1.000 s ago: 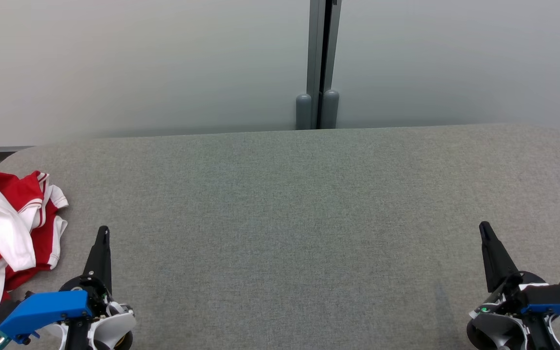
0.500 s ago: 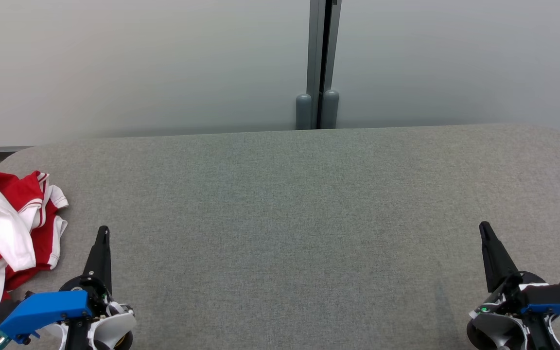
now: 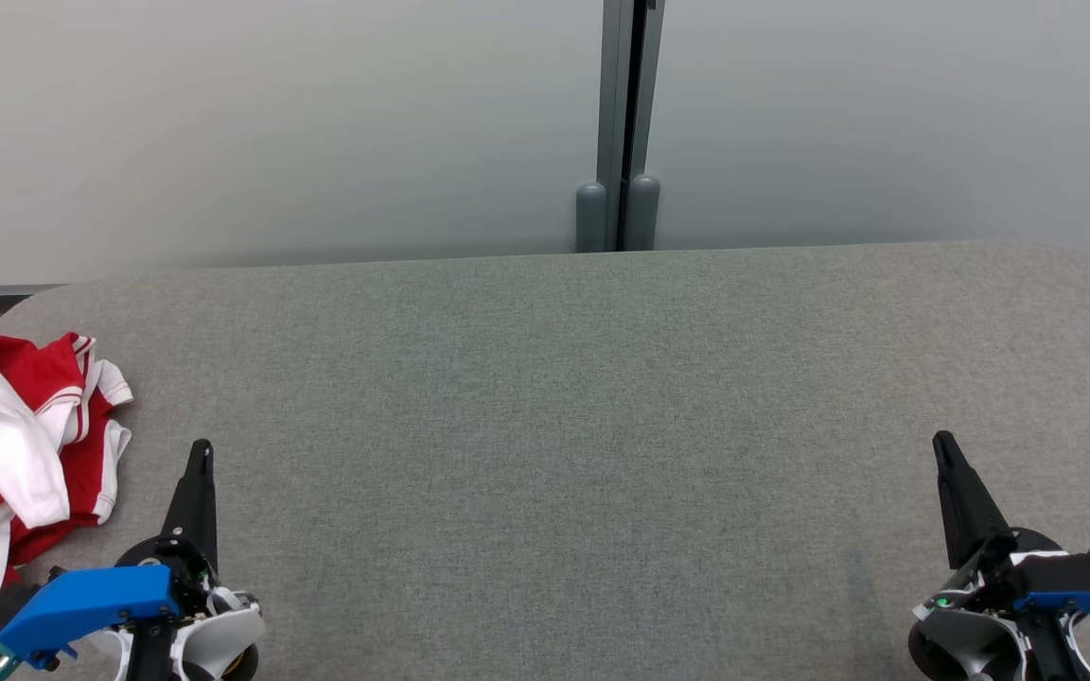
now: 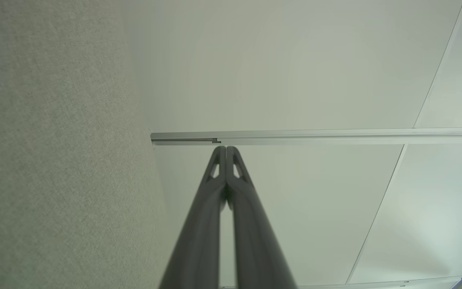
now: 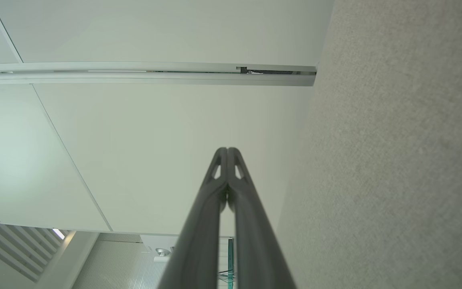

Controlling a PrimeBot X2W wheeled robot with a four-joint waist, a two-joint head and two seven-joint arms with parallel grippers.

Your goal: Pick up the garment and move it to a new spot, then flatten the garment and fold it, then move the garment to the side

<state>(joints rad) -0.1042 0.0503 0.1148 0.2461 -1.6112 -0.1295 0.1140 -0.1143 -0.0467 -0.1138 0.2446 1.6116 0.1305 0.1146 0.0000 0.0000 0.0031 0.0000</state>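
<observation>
The garment [image 3: 10, 445], a red and white top, lies crumpled near the left edge of the grey counter [image 3: 554, 407] and runs out of the head view's left side. The left tool [image 3: 200, 452] sits just beside it, fingers pressed together and holding nothing. The right tool [image 3: 942, 445], likewise closed and empty, is well apart at the counter's other end.

The pick-up appears not yet begun. If the left tool reaches in without opening, it would likely shove the heap toward the edge. A pinch on one loose layer could lift only a sleeve, leaving the rest dragging or sliding off.

Against the earlier frames nothing differs: the garment and both tools sit where they were.
</observation>
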